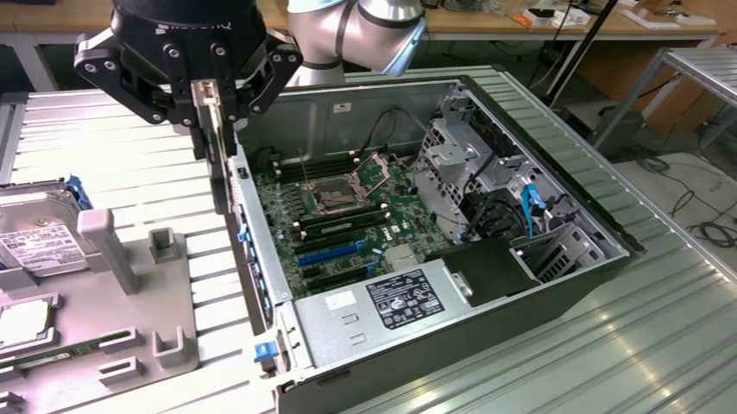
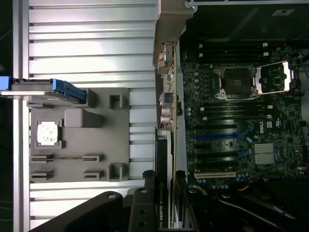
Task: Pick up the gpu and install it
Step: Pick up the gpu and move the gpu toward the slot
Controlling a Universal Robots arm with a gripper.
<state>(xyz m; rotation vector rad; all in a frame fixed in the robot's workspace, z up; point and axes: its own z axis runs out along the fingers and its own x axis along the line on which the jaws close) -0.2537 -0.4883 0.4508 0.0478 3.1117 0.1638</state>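
1. Jaws sit closest to the wrist camera, closed on the gpu [image 2: 163, 169], whose printed face runs away from the lens.
2. In the upper left of the exterior view the gpu [image 1: 216, 164] hangs upright and edge-on beneath the jaws. The grip is on its upper edge, which I judge leaves the lower connector edge free to enter a slot.
3. Just right of the card, the case [image 1: 345, 95] lies on its side with the open face up. That turns the board [image 1: 345, 211] skyward, so a card can come straight down onto it.
4. At mid-frame the blue slots [image 1: 328, 252] look empty. The gpu is over the case's left wall, beside the board and not yet above those slots.
5. Above the slots in the frame, the socket [image 1: 330, 197] stands open with its latch raised. The power supply [image 1: 398, 297] fills the case's lower corner.
6. At lower left a grey holder [image 1: 150, 285] has upright posts and pockets, seemingly to stand parts where the jaws can reach them. A hard drive [image 1: 34, 233] rests at its left edge and a chip [image 2: 47, 133] lies in one pocket.
7. Everything sits on a ribbed metal table [image 1: 645, 345], bright under the lamps.
8. Along the top edge of the frame run wooden workbenches [image 1: 553, 21], and at far right cables trail over the floor [image 1: 691, 198].
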